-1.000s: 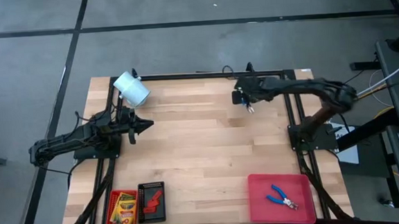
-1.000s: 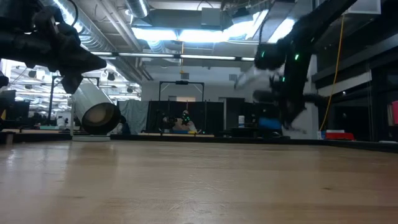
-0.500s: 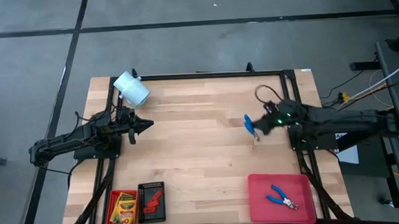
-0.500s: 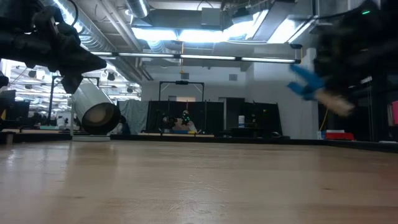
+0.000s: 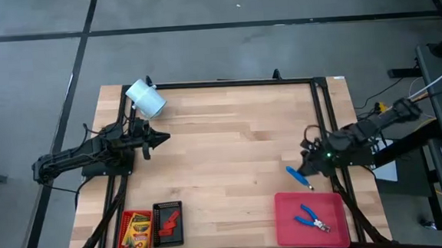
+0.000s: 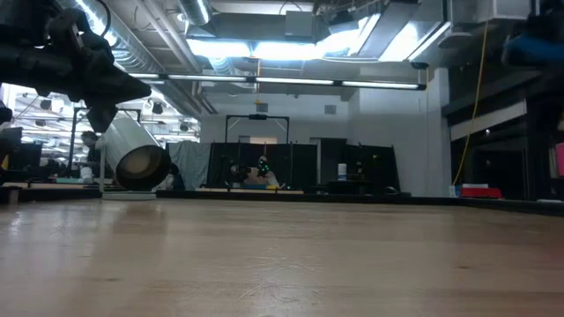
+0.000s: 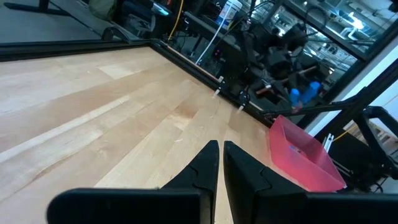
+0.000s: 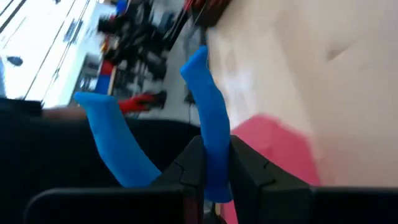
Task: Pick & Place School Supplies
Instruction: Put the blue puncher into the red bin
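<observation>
From above, you see the right gripper [image 5: 307,167] near the table's right edge, just above the red tray [image 5: 289,224]. It holds a blue-handled tool [image 5: 296,175] that pokes out toward the tray. A second tool [image 5: 311,218] already lies in that tray. The crayon boxes [image 5: 136,231] sit in a small red tray at the front left, and the tiny red pieces [image 5: 169,223] sit in a black tray [image 5: 158,211] beside them. The left gripper [image 5: 160,137] waits over the left side of the table, near the pale roll [image 5: 146,99].

From table height, you mostly see the roll [image 6: 134,154] and bare wood (the carried tool does not show clearly here).

From the left wrist, the fingers [image 7: 205,167] are pressed together with nothing between them.

From the right wrist, the fingers [image 8: 189,168] pinch one blue handle [image 8: 210,134] while the other handle [image 8: 112,137] swings free.

You should treat this tool as hard and a bit heavy for its size. The handles look smooth, so it may slip or swing. Holding it near the middle joint would likely keep it steadier.
</observation>
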Controlling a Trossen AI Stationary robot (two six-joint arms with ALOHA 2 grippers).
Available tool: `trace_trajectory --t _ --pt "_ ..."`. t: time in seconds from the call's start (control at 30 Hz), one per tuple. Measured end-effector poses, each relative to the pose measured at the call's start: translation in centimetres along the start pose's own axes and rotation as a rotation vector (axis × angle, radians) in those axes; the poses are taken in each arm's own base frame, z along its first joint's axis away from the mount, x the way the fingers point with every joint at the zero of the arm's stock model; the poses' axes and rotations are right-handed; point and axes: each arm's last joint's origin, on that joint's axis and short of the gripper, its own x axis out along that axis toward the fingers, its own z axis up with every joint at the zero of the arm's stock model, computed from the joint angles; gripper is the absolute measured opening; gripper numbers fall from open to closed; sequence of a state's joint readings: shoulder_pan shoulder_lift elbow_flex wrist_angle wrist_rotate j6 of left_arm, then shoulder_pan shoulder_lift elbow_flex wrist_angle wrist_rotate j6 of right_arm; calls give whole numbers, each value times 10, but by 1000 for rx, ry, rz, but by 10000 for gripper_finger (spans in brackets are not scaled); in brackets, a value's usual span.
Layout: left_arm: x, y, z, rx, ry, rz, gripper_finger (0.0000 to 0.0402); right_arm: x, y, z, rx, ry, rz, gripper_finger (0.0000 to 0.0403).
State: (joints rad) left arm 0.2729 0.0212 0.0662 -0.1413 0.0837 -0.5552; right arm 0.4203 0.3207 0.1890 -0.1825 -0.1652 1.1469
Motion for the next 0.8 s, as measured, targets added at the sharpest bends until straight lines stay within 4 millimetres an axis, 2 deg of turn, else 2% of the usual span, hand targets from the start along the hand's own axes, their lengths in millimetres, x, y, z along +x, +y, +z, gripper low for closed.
trace_trajectory --t 0.17,0.33,0.57,0.73,0.8 --pt "0 0 0 0 -1 0 20 8 8 -21 -20 124 14 46" --pt "0 0 0 0 -1 0 20 21 14 -43 -24 167 70 46" --pt "0 0 0 0 -2 0 20 35 12 -79 -53 298 -10 46" --pt "0 0 0 0 -2 0 20 35 9 -91 -1 243 -64 46" --pt "0 0 0 0 -2 0 20 33 9 -93 25 206 -79 68"
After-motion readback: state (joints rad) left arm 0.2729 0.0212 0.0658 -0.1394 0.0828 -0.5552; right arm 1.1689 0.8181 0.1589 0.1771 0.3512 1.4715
